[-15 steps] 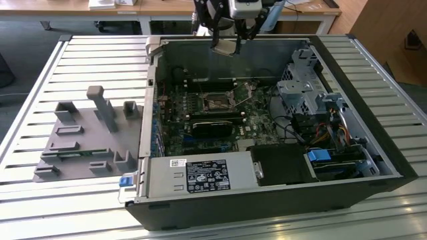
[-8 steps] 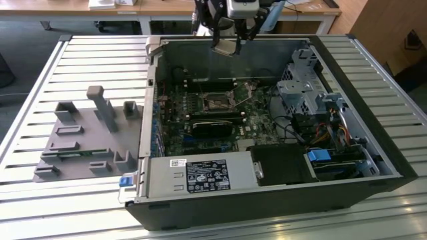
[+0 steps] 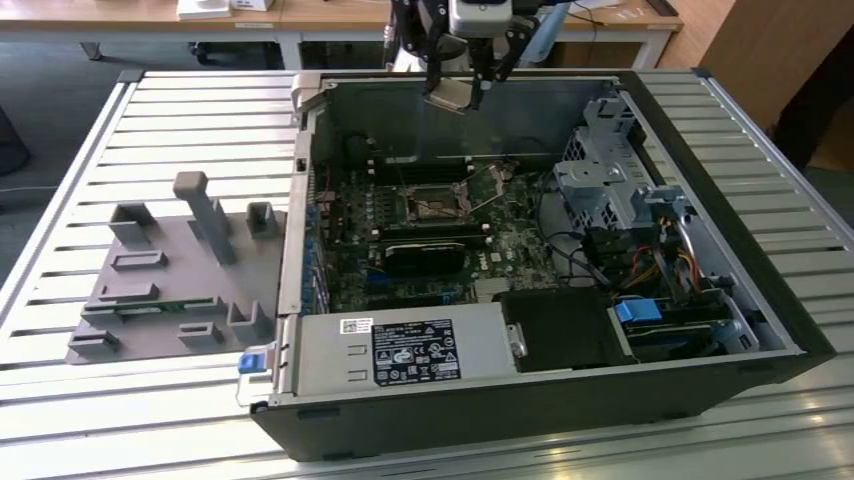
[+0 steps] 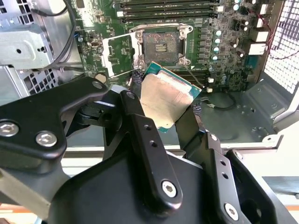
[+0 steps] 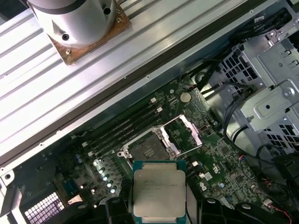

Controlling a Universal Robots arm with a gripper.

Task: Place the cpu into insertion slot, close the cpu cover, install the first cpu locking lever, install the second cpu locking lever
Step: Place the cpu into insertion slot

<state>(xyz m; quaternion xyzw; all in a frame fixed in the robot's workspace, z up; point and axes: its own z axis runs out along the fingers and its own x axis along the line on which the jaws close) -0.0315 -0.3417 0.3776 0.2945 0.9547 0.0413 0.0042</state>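
My gripper (image 3: 454,92) hangs above the far wall of the open computer case (image 3: 747,300), shut on the cpu (image 3: 451,95), a flat square chip with a silvery top. In the second wrist view the cpu (image 4: 166,100) (image 5: 159,189) sits tilted between the black fingers (image 4: 138,116). The insertion slot (image 3: 434,206) (image 4: 161,46) (image 5: 146,152) lies open and bare on the motherboard, well below the chip. The cpu cover (image 4: 119,53) (image 5: 184,135) is swung up beside the slot.
A long black heatsink block (image 3: 424,255) lies just in front of the slot. A drive cage (image 3: 601,180) with cables fills the exterior view's right of the case, and a power supply (image 3: 400,352) sits at its near edge. A grey fixture plate (image 3: 174,280) rests outside.
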